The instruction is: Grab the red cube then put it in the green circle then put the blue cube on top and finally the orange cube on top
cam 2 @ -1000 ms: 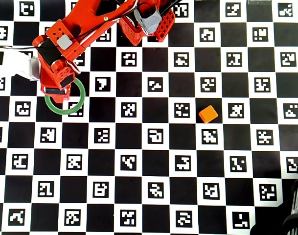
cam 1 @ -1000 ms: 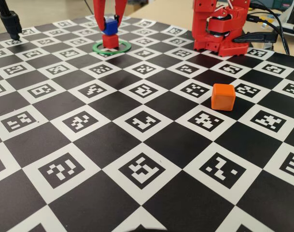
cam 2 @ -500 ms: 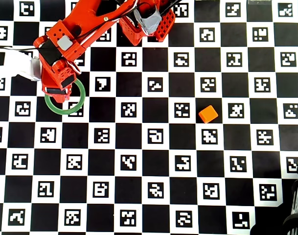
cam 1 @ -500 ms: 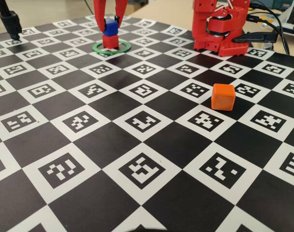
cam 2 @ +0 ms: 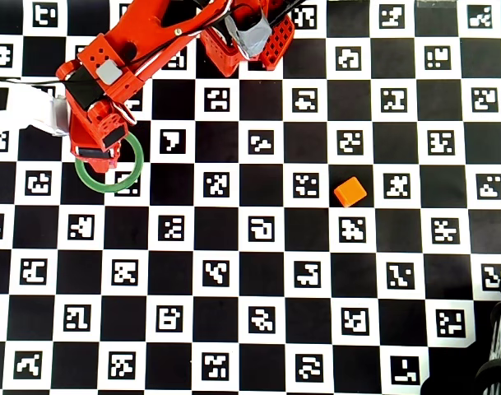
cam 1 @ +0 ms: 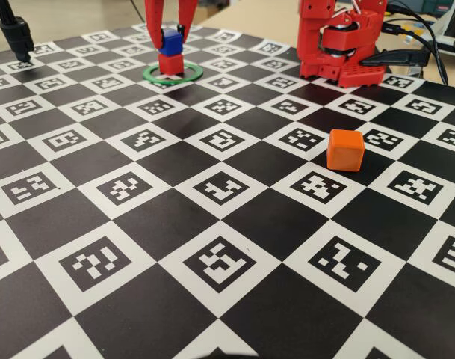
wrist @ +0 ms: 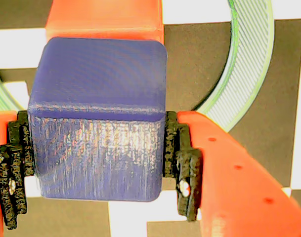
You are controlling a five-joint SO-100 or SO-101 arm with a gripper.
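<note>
Nearest you in the fixed view, the bench (cam 1: 212,314) is covered by a black-and-white checkerboard sheet with a coded marker printed in each white square. A little farther back, on the right side of that view, the orange cube (cam 1: 345,149) sits alone on a black square, well apart from everything else; the overhead view shows it turned slightly askew to the grid (cam 2: 350,192).

At the far end, left of centre, you see the green circle (cam 1: 188,75) lying flat on the sheet, with the red cube (cam 1: 171,64) standing inside it. The blue cube (cam 1: 170,42) rests on top of the red cube, and the gripper (cam 1: 170,37) holds it, one finger down each side. In the wrist view the black pads (wrist: 179,158) press against both side faces of the blue cube (wrist: 98,118), the red cube (wrist: 106,19) shows just beyond it, and an arc of the green circle (wrist: 249,54) curves past on the right.

Farther back on the right of the fixed view stands the arm's red base (cam 1: 339,45), with black cables running off behind it.
</note>
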